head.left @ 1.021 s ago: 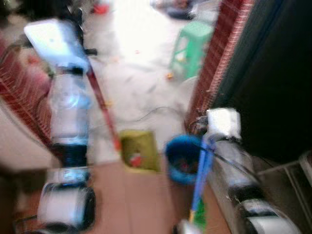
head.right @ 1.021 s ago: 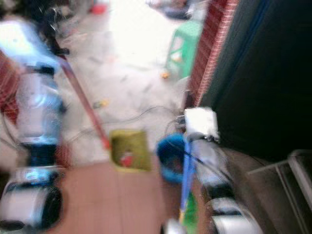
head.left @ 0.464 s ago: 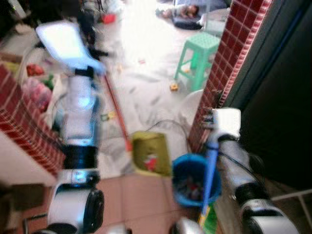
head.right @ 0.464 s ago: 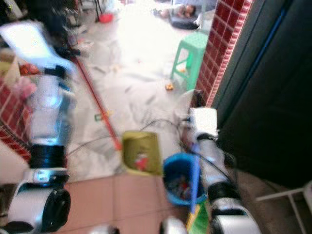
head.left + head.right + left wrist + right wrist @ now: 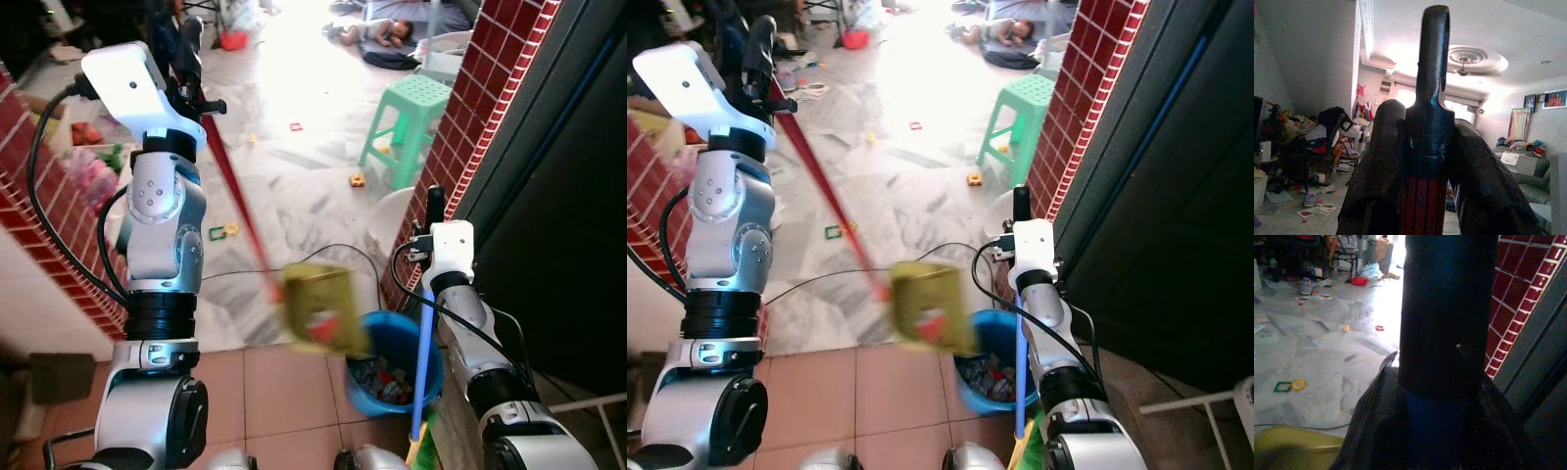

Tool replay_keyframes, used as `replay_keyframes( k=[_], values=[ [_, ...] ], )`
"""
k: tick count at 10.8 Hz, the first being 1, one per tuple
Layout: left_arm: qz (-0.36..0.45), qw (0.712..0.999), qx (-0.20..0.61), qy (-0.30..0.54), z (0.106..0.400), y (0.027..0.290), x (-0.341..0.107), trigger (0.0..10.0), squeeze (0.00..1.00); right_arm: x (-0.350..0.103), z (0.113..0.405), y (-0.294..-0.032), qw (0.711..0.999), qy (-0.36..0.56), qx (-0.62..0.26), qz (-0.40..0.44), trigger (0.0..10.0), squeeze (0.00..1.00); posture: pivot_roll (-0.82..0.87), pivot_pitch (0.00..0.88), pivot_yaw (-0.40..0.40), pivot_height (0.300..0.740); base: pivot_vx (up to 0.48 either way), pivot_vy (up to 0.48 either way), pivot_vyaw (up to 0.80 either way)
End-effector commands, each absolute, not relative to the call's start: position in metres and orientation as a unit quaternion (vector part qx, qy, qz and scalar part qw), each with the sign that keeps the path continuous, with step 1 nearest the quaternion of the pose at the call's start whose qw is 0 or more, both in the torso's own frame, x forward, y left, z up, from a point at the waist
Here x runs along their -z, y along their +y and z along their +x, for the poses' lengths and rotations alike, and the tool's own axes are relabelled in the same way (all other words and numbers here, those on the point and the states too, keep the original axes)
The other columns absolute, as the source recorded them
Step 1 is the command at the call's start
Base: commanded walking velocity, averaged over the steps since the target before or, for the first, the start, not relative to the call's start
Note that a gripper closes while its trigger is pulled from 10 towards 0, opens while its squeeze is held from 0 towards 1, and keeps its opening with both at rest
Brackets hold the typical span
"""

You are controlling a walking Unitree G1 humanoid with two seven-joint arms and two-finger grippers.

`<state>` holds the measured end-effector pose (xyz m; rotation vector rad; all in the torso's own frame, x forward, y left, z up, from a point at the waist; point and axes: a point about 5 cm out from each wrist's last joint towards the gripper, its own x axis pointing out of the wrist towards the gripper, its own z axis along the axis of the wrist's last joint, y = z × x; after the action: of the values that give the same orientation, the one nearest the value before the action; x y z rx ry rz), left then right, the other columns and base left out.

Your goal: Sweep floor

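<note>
My left gripper is raised at the upper left, shut on the black top end of a red dustpan handle; the left wrist view shows its fingers clamped round that handle. The yellow-green dustpan, blurred and holding a red scrap, hangs at the left rim of a blue bucket with rubbish inside. My right gripper is shut on a blue broom handle, which runs down past the bucket to green and yellow bristles.
A red tiled pillar and a dark door stand close on the right, a tall tiled pillar on the left. On the marble floor lie a cable, small toys, a green stool and a white tub. A person lies far off.
The camera has tipped up and the picture has sharpened. The dustpan has shifted right, from the floor beside the bucket to its rim. Both grippers keep their hold.
</note>
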<state>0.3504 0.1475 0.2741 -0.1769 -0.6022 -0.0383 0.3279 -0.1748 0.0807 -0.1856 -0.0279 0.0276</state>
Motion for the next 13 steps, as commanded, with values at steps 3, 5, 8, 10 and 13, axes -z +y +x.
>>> replay_keyframes(
  k=[3,5,8,10,13],
  values=[
    [-0.105,0.939,0.052,-0.322,0.345,0.126,-0.282,10.0,0.00,-0.087,0.333,-0.174,0.995,-0.023,-0.020,-0.098,10.0,0.00,-0.02,0.000,-0.014,0.740,0.000,0.000,0.00],
    [-0.104,0.938,0.095,-0.318,0.347,0.098,-0.279,10.0,0.00,-0.088,0.333,-0.176,0.995,-0.025,-0.013,-0.099,10.0,0.00,-0.04,0.000,0.002,0.740,0.000,0.000,0.00],
    [-0.096,0.929,0.190,-0.303,0.345,0.045,-0.269,10.0,0.00,-0.085,0.329,-0.177,0.995,-0.026,-0.001,-0.094,10.0,0.00,-0.06,0.000,0.034,0.740,0.000,0.000,0.00],
    [-0.078,0.913,0.276,-0.290,0.334,0.002,-0.253,10.0,0.00,-0.084,0.326,-0.178,0.995,-0.028,0.009,-0.093,10.0,0.00,-0.08,0.000,0.058,0.740,0.000,0.000,0.00],
    [-0.018,0.817,0.476,-0.324,0.295,-0.064,-0.259,10.0,0.00,-0.083,0.327,-0.175,0.995,-0.029,0.012,-0.090,10.0,0.00,-0.06,0.000,0.063,0.740,0.000,0.000,0.00]
  ],
)
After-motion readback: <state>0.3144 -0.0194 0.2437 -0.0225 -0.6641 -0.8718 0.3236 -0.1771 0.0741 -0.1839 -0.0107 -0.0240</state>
